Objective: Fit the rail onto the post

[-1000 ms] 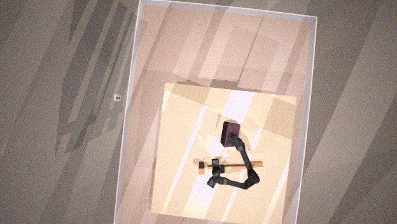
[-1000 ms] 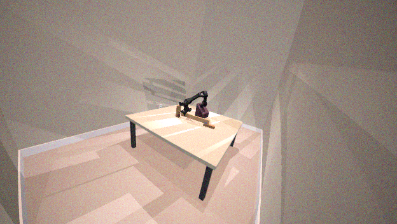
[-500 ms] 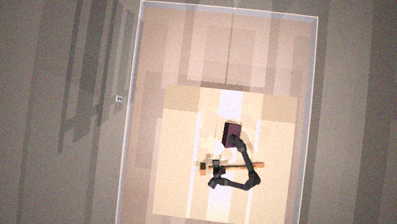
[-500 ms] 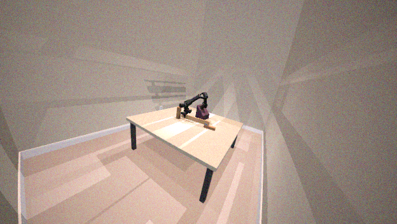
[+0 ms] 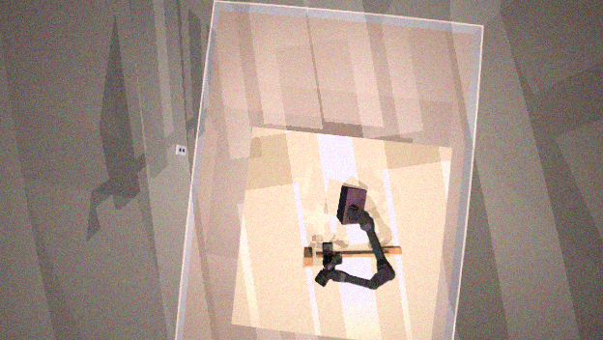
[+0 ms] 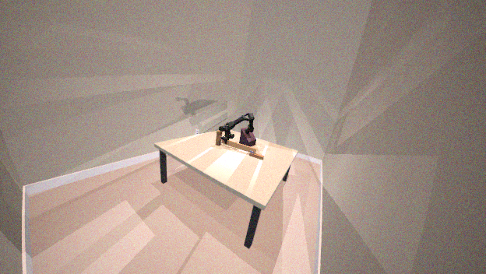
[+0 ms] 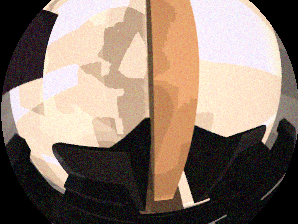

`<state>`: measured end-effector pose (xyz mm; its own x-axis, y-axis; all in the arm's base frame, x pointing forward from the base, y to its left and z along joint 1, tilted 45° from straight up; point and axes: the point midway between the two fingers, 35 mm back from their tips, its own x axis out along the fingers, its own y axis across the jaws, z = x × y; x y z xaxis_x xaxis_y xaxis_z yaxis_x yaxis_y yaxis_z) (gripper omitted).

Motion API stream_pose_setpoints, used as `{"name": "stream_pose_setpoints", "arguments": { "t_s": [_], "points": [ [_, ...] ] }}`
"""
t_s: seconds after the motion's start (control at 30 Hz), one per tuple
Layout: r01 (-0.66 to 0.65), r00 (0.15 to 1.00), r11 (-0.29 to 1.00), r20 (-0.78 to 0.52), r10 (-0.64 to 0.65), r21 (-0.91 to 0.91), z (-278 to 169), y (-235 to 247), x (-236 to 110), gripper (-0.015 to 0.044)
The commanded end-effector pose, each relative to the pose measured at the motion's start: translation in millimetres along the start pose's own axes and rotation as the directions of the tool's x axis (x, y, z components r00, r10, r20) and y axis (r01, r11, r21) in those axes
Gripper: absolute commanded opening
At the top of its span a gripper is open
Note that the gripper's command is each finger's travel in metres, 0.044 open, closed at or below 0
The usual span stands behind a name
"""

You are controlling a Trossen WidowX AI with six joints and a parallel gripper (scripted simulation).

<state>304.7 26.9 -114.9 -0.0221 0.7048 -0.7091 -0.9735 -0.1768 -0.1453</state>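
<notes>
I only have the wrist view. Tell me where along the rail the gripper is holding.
Observer: In the top view, the gripper is shut on the rail close to its post end, not at mid-length.
Operator: Report the post.
Observer: In the exterior view, the post stands upright at that end of the rail.
Operator: Tell me how the arm lies.
Observer: From above, the arm crosses over the rail from its base and bends back towards the gripper. The pegs are too small to see in either wide view.
</notes>
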Motion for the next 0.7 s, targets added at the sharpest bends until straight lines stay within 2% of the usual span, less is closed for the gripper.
{"name": "stream_pose_setpoints", "arguments": {
  "t_s": [0.0,0.67],
  "points": [
    [0.012,1.000,1.000,-0.008,-0.012,-0.002,-4.3,-3.3,-3.9,0.0000],
    [0.012,1.000,1.000,-0.008,-0.013,-0.002,-9.4,-3.4,-4.1,0.0000]
  ]
}}
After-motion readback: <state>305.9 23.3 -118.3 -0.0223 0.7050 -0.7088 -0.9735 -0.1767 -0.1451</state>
